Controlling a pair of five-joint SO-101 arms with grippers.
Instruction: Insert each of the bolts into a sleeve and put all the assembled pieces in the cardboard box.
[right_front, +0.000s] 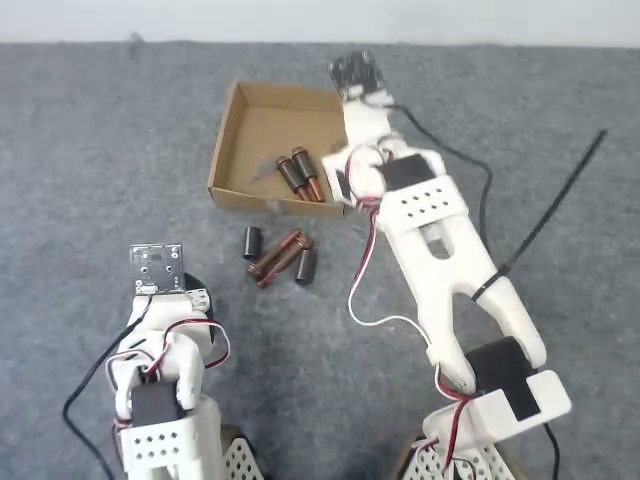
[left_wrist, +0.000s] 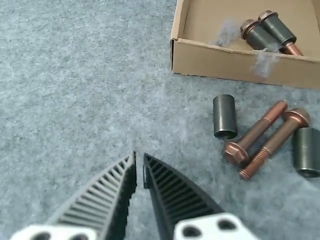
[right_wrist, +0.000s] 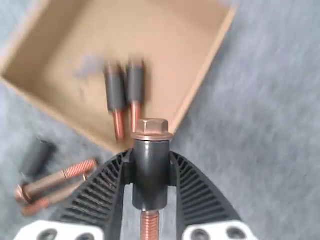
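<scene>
The cardboard box (right_front: 262, 125) stands at the back of the table, and two bolt-and-sleeve pieces (right_front: 300, 175) lie in it side by side, also seen in the left wrist view (left_wrist: 267, 31) and the right wrist view (right_wrist: 125, 92). On the felt in front of the box two bare copper bolts (left_wrist: 265, 137) lie between two dark sleeves (left_wrist: 224, 116) (left_wrist: 306, 151). My right gripper (right_wrist: 150, 156) is shut on a sleeve with a bolt through it, held just outside the box's near right corner. My left gripper (left_wrist: 139, 157) is shut and holds nothing, low over the felt, left of the loose parts.
Grey felt (right_front: 100, 150) covers the whole table. The right arm (right_front: 430, 210) stretches from the front right toward the box, trailing red and white wires and a black cable (right_front: 560, 200). The left arm (right_front: 160, 400) stays at the front left.
</scene>
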